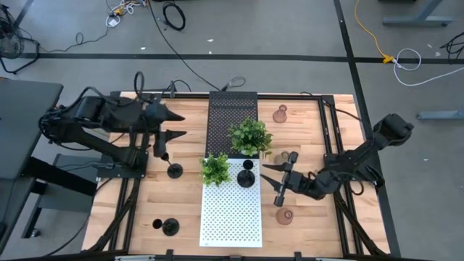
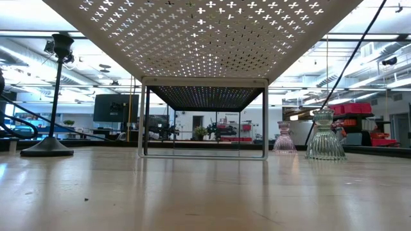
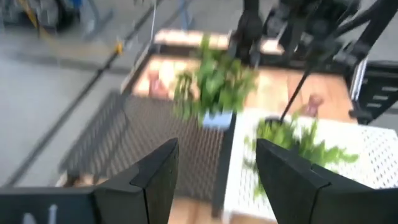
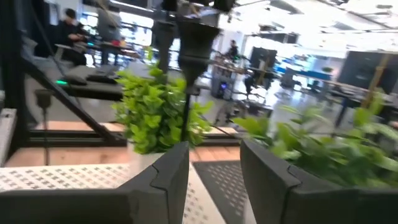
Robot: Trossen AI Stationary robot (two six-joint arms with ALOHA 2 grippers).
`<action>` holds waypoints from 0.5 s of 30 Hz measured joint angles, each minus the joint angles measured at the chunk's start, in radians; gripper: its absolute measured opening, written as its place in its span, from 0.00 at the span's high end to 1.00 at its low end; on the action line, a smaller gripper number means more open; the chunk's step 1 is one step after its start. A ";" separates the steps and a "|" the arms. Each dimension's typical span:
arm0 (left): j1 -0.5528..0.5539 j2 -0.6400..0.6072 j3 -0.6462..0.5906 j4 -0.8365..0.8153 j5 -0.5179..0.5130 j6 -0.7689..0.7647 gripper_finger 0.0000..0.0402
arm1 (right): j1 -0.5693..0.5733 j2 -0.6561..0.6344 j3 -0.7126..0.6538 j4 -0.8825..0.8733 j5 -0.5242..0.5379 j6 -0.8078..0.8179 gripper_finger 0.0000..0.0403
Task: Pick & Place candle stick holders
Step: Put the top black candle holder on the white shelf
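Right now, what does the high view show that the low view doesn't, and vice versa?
High view only: both arms, left gripper open over the table's left side, right gripper open by the white perforated shelf; two potted plants; a black candle holder on the white shelf. Low view only: the shelves' undersides and the room behind. Both: a black candle holder on the table and glass holders.

Both hands (image 1: 176,125) (image 1: 276,183) open, empty
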 joint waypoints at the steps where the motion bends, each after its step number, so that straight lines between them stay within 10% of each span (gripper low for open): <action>1: 0.000 0.000 0.000 -0.036 0.000 -0.032 0.46 | 0.009 -0.007 0.000 -0.009 0.026 -0.001 0.64; 15: -0.086 -0.008 0.000 -0.547 -0.119 -0.542 0.46 | 0.031 -0.026 0.000 -0.035 0.104 0.000 0.64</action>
